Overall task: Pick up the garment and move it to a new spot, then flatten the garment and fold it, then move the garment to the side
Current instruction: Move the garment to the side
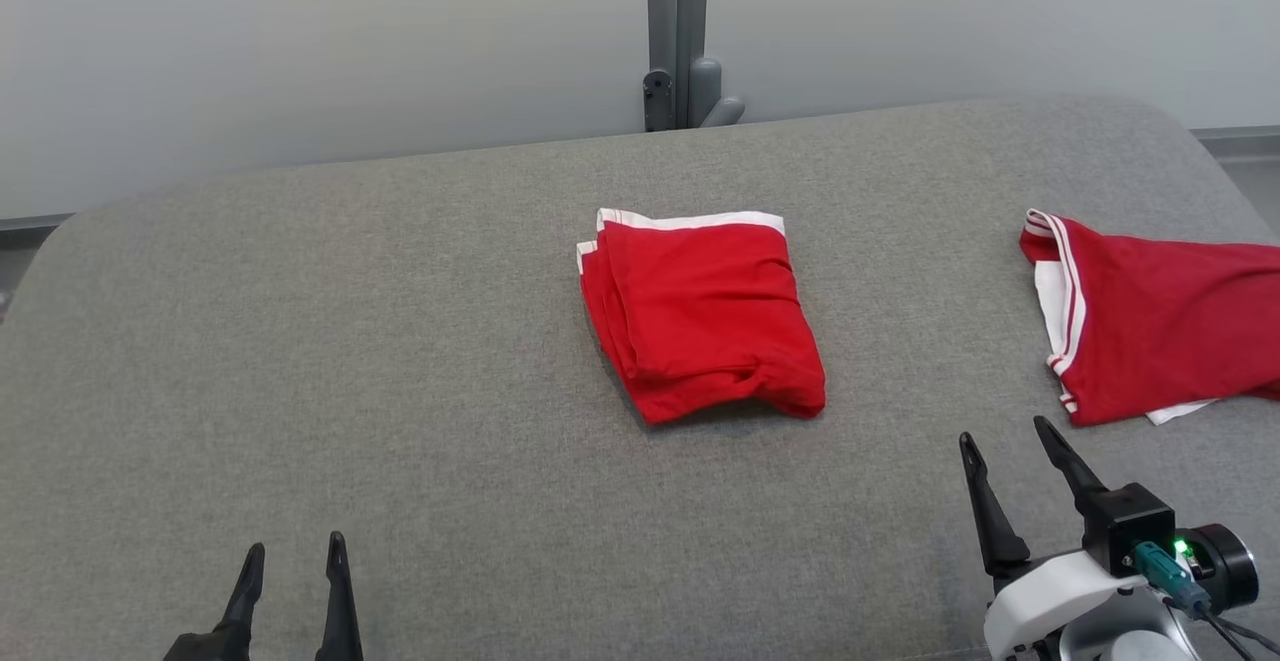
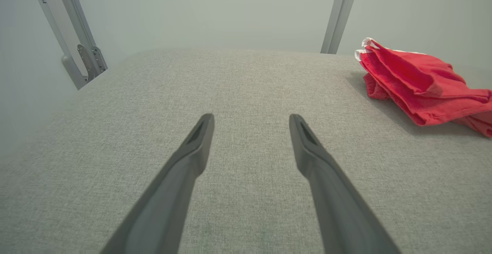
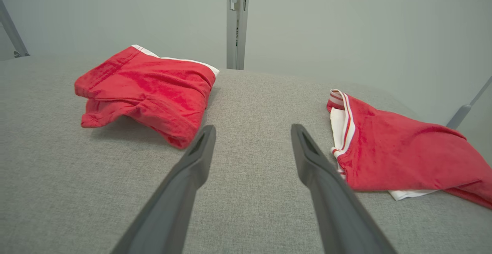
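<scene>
left gripper (image 1: 295, 543) low at the near edge, its two dark fingers (image 2: 192, 158) spread apart, nothing between them, just bare grey cloth under the tips. whether the tips touch the tabletop (image 1: 300, 341), cannot tell.

across to the right gripper (image 1: 1004, 431): fingers spread wide there too, holding nothing, pointing up and slightly left in the head view, with a small green light (image 1: 1180, 547) glowing on the wrist behind them.

now outward. ahead of the right gripper and off to its left lies the folded garment (image 1: 700, 316), a red, roughly square bundle in the middle of the tabletop. a white band runs along its far edge and stacked layers show down its left side. it sits well apart from the left gripper, ahead and to that gripper's right (image 2: 419, 88).

just beyond the right gripper, on its right side, a second red garment (image 1: 1160, 326) lies looser at the tabletop's right edge, cut off by the frame. it has red-and-white striped trim and some white showing beneath it. bare grey cloth separates the two garments.

behind it all, a grey post (image 1: 678, 31) stands against a pale wall (image 1: 300, 41).
</scene>
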Controlling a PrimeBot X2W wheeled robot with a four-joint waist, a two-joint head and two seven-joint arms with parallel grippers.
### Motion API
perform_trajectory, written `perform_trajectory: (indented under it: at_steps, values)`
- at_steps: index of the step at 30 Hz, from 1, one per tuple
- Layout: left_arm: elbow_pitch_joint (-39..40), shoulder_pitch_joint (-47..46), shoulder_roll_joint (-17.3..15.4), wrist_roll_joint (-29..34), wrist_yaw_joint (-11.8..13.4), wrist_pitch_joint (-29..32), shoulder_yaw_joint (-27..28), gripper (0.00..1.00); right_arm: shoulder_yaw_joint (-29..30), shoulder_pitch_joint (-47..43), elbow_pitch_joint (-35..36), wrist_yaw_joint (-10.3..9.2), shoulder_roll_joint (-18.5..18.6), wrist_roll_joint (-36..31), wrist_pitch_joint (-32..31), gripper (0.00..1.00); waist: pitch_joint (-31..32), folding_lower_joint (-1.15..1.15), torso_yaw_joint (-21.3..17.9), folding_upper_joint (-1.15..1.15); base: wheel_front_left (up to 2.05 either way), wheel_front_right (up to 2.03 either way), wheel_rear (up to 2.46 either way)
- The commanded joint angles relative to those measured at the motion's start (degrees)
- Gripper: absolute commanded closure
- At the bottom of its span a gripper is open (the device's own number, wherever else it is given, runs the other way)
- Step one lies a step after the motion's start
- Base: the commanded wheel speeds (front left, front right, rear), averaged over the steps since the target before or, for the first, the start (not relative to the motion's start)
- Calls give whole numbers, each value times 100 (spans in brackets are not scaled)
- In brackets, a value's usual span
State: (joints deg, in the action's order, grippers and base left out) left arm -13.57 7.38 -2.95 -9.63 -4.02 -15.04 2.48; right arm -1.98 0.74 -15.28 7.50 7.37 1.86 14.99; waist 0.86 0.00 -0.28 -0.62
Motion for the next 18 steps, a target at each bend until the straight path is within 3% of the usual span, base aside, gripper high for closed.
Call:
perform_trajectory:
  at_steps: [1, 12, 18]
  values:
    - [11, 77, 0, -16, 32, -14, 7, 0, -20, 77, -31, -5, 35, -30, 25, 0, 17, 0, 32, 62, 0, 0, 0]
    - [78, 62, 1, -140, 87, -14, -27, 0, -86, 189, -111, -4, 66, 12, 25, 0, 38, 0, 168, 62, 0, 0, 0]
    - [133, 97, 1, -171, 113, -14, -44, 0, -99, 556, -125, -4, 64, 499, 25, 0, -9, 0, 177, 62, 0, 0, 0]
